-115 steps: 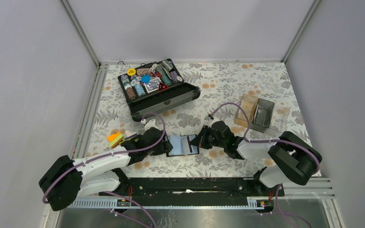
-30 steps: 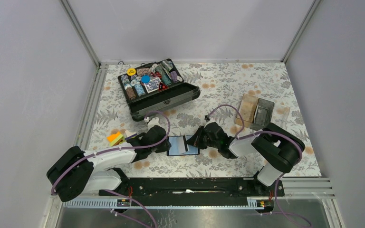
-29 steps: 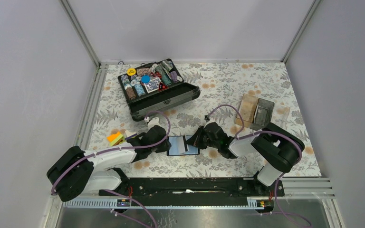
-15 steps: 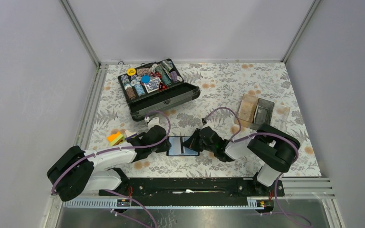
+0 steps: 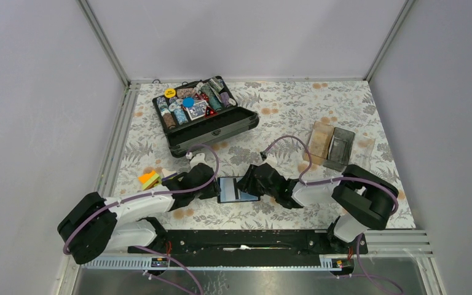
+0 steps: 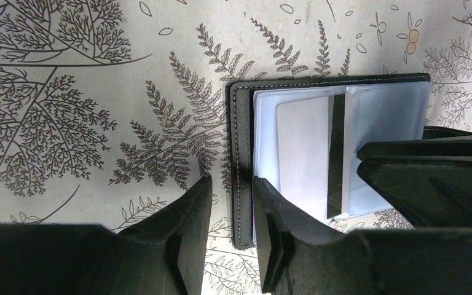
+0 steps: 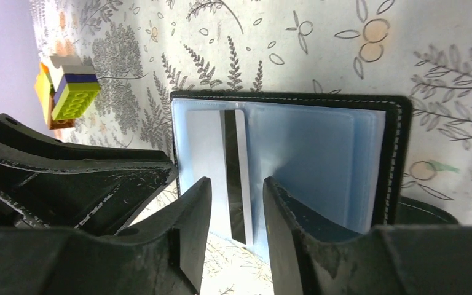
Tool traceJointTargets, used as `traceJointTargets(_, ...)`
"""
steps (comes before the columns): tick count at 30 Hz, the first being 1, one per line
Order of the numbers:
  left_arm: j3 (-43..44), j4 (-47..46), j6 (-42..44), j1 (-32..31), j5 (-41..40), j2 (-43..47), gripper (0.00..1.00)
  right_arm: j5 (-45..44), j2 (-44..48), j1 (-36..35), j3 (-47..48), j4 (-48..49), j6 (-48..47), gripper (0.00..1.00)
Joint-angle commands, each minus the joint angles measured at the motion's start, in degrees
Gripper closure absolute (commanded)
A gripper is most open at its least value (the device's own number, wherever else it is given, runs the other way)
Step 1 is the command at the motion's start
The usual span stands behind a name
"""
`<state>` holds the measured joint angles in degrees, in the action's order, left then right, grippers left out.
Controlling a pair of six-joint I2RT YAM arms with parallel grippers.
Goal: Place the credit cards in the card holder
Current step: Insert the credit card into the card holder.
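Right gripper (image 5: 250, 184) now farther over the card holder (image 5: 230, 191)

This is looking like a robotics lab cell, not a lived-in room. Plain grey panels (image 5: 246, 37) are closing in the desk (image 5: 295, 104) on three sides, and aluminium rails (image 5: 115, 153) are running along its edges. A left arm (image 5: 132, 208) and a right arm (image 5: 319, 190) are sitting bolted to a black base plate (image 5: 246, 238), trailing purple cables (image 5: 286, 138) over a fern-printed cloth (image 6: 67, 92).
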<state>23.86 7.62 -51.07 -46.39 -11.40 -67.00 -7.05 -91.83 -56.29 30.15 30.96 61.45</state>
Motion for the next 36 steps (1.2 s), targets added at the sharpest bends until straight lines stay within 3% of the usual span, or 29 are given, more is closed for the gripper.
traceJointTargets(1,-0.8,1.2,-0.4,0.1,0.7,1.4,0.65,-6.1,3.3,-0.8,2.4,-9.5,-4.6,0.54)
traceJointTargets(10,-2.2,-0.8,-1.0,0.1,2.6,3.6,0.6,-2.7,1.8,-2.3,4.0,-9.3,-6.2,0.57)
traceJointTargets(18,-3.5,-3.4,-1.4,0.1,4.7,2.9,0.62,-1.2,-1.2,-4.0,6.6,-9.0,-6.3,0.64)
traceJointTargets(36,-5.2,-6.1,-2.3,0.1,6.9,3.8,0.66,-0.9,-4.3,-5.7,11.9,-9.6,-6.8,0.66)
